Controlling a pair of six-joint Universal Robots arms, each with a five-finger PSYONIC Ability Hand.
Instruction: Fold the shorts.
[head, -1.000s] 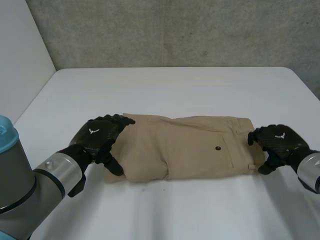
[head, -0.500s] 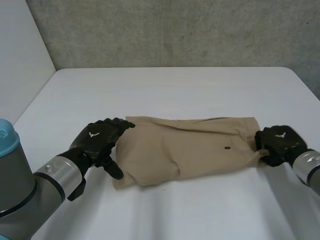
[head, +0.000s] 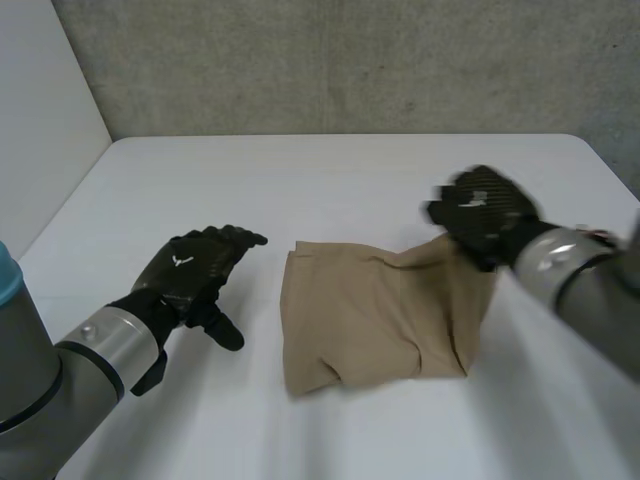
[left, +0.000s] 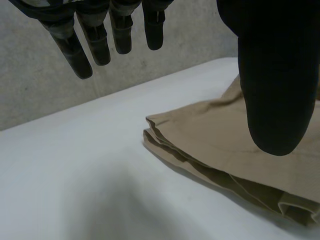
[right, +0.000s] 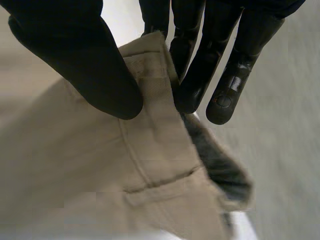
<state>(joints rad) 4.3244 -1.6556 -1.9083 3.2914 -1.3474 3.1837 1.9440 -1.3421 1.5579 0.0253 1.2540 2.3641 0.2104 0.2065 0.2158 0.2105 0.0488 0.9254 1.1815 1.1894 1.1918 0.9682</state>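
Black left hand (head: 195, 272) hovered above the white table (head: 300, 180), fingers loose and spread, gripping nothing. Tan shorts (head: 370, 315) lay bunched just beside its fingertips, not touching them. Right hand (head: 482, 215) pinched the shorts' other end between thumb and fingers, that end raised off the table.

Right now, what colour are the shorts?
The shorts are plain khaki tan, with no pattern. The head view shows this best.
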